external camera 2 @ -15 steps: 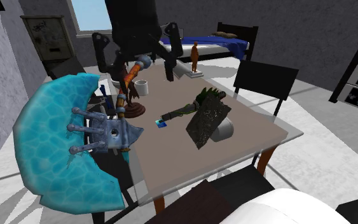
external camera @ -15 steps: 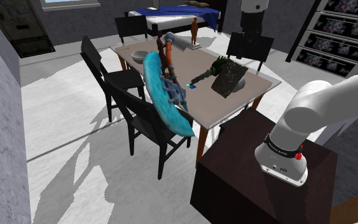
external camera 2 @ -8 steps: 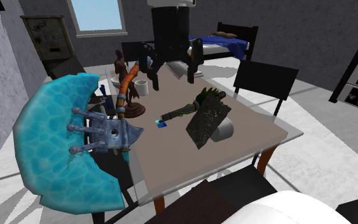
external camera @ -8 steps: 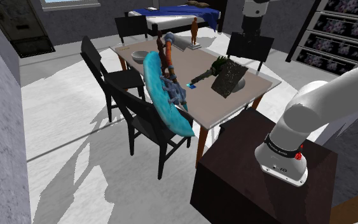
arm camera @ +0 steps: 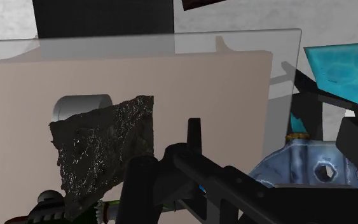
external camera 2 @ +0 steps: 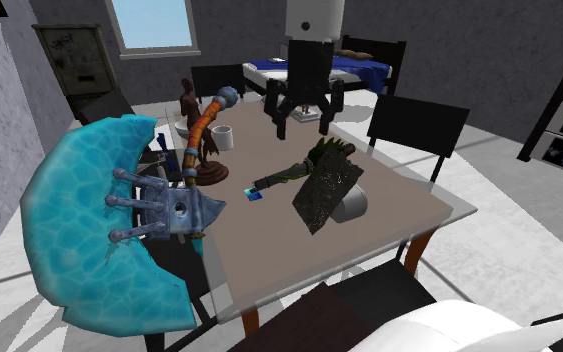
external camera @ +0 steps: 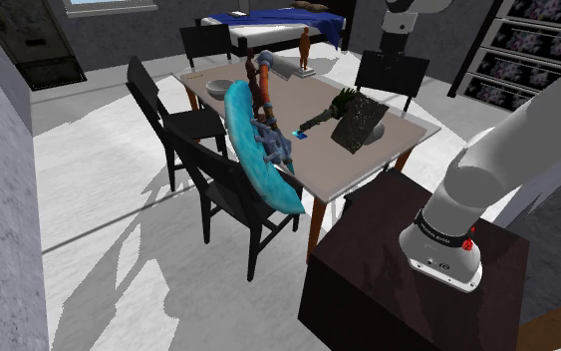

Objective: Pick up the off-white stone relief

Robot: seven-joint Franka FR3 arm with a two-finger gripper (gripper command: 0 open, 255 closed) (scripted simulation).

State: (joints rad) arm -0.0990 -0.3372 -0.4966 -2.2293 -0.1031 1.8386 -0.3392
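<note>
Second exterior view shows the tool (external camera 2: 303, 125) hanging open above the desk (external camera 2: 269, 250); the dark speckled stone relief (external camera 2: 324, 190) leans on a grey cylinder (external camera 2: 352, 205) at its 4 o'clock; probably stiff, heavy and rough, best pinched across its thin upper edge.

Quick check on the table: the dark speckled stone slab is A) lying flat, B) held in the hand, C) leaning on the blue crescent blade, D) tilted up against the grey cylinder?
D: the dark speckled stone slab stands tilted on the table, with the grey cylinder directly behind it as its prop.
</note>
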